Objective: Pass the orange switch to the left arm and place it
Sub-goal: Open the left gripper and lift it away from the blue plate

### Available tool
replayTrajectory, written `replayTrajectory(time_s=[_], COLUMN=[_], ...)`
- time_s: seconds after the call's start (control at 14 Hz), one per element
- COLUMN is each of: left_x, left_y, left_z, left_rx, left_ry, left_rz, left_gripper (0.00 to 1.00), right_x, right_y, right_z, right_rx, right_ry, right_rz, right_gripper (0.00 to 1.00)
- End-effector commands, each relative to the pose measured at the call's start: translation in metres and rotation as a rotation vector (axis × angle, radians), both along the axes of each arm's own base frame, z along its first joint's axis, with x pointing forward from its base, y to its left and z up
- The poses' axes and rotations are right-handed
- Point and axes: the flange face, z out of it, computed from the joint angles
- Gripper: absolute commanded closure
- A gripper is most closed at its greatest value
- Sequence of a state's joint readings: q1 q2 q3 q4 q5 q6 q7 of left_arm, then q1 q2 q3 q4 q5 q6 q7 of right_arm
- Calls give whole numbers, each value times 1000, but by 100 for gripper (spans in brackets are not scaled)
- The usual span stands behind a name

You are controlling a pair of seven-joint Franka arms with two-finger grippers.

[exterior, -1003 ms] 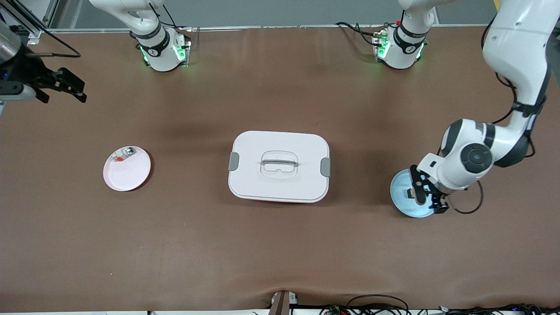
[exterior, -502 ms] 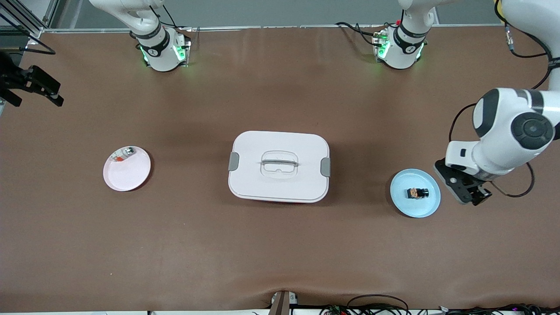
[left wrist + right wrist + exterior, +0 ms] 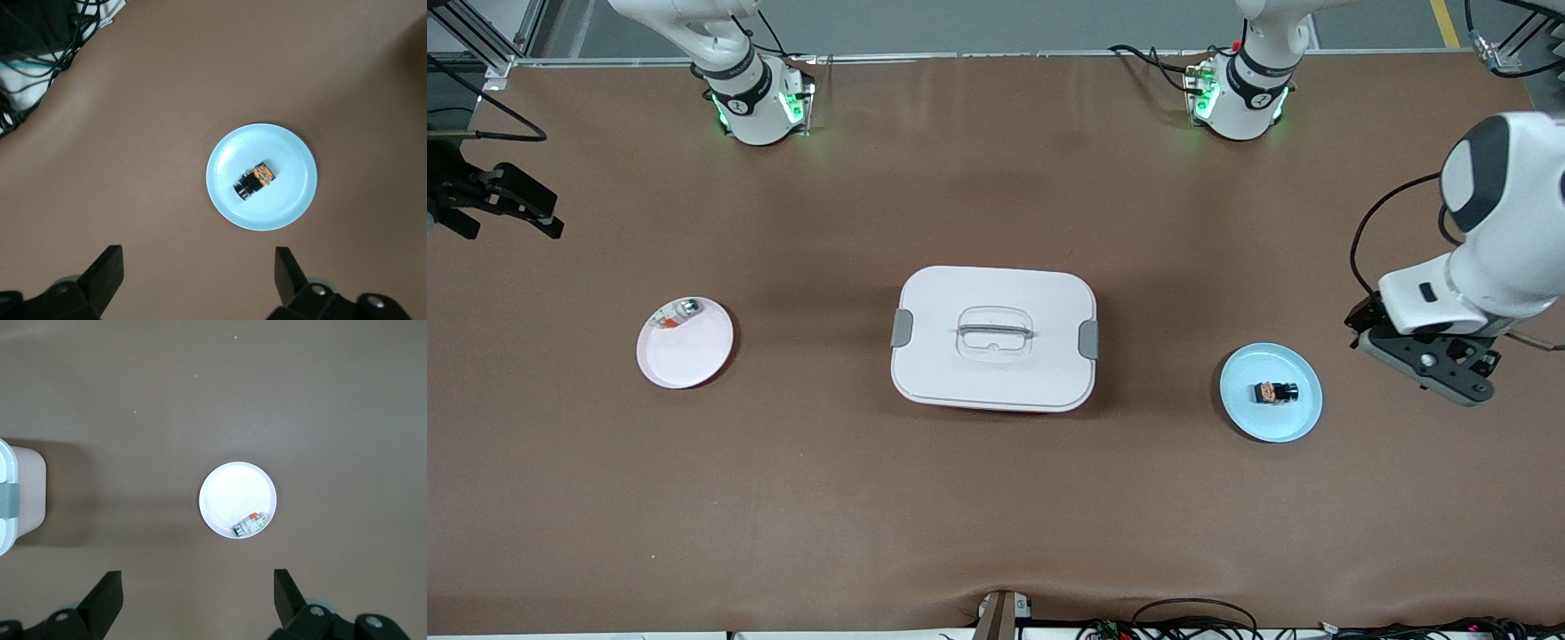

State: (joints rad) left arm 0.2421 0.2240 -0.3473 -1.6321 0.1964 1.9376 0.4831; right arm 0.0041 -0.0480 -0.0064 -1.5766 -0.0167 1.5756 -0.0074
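The orange switch (image 3: 1275, 392) lies on the blue plate (image 3: 1249, 410) near the left arm's end of the counter (image 3: 996, 498), well apart from the box (image 3: 993, 338) at the middle. The left gripper (image 3: 1436, 364) hangs over bare counter just beside that plate, fingers (image 3: 107, 270) spread apart and empty. The right gripper (image 3: 494, 200) hangs at the right arm's end, fingers (image 3: 107, 590) likewise apart.

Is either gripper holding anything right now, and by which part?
Nothing is held. The left gripper and right gripper are both open and empty; the orange switch lies on the blue plate.
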Motion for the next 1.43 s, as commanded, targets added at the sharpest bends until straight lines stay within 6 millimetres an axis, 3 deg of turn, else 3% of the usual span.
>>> replayTrajectory(time_s=[0.0, 0.29, 0.5, 0.65, 1.36], left_x=[-4, -17, -26, -35, -56], left_y=[-2, -31, -42, -49, -53], left_z=[35, 56, 65, 81, 112], left_rx=[-28, -39, -79, -126, -107], left_ry=[23, 63, 67, 60, 36], left_rz=[139, 380, 542, 664, 664], left_gripper=[0, 0, 0, 0, 0], right_x=[4, 4, 3, 3, -1], right_y=[0, -5, -5, -6, -4], right_z=[4, 2, 1, -2, -6], right_rx=[-1, -2, -2, -2, -12], right_ry=[7, 12, 20, 29, 49], right_rz=[5, -1, -6, -9, -42], right_gripper=[0, 0, 0, 0, 0])
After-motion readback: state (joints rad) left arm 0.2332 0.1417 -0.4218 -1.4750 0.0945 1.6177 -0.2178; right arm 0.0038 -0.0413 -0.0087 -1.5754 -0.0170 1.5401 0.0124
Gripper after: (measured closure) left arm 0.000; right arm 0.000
